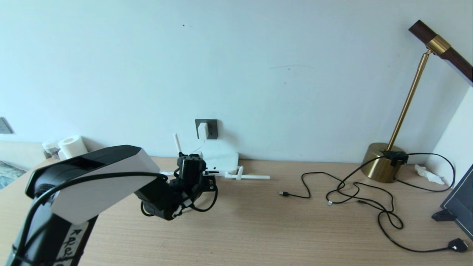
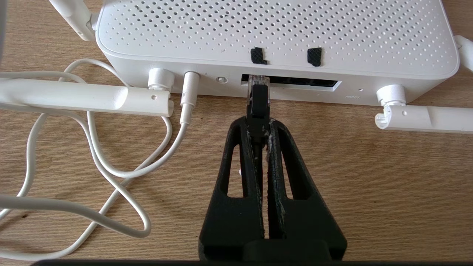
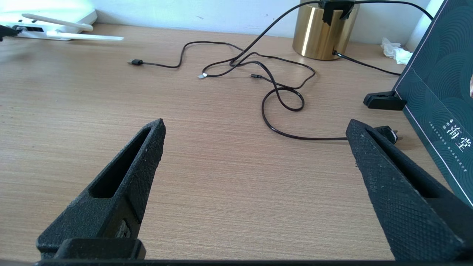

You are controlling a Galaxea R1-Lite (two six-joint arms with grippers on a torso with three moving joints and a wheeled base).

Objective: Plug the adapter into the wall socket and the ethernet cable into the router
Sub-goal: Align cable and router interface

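The white adapter [image 1: 202, 131] sits in the dark grey wall socket [image 1: 212, 129], and its thin white cord [image 2: 122, 170] runs to the router's front edge. The flat white router [image 2: 273, 33] lies below the socket against the wall. My left gripper [image 2: 258, 125] is shut on the black plug of the ethernet cable [image 2: 258, 101]. The plug's clear tip is at the left end of the dark port slot [image 2: 295, 82]; how deep it sits I cannot tell. The cable loops under the left wrist [image 1: 207, 203]. My right gripper [image 3: 255, 123] hangs open over bare desk at the right.
White stick antennas [image 1: 247, 176] lie flat in front of the router. Thin black cables [image 1: 351, 188] sprawl across the desk's right half near a brass lamp base [image 1: 380, 164]. A dark box [image 1: 460, 201] leans at the right edge. A paper roll [image 1: 72, 146] stands at the far left.
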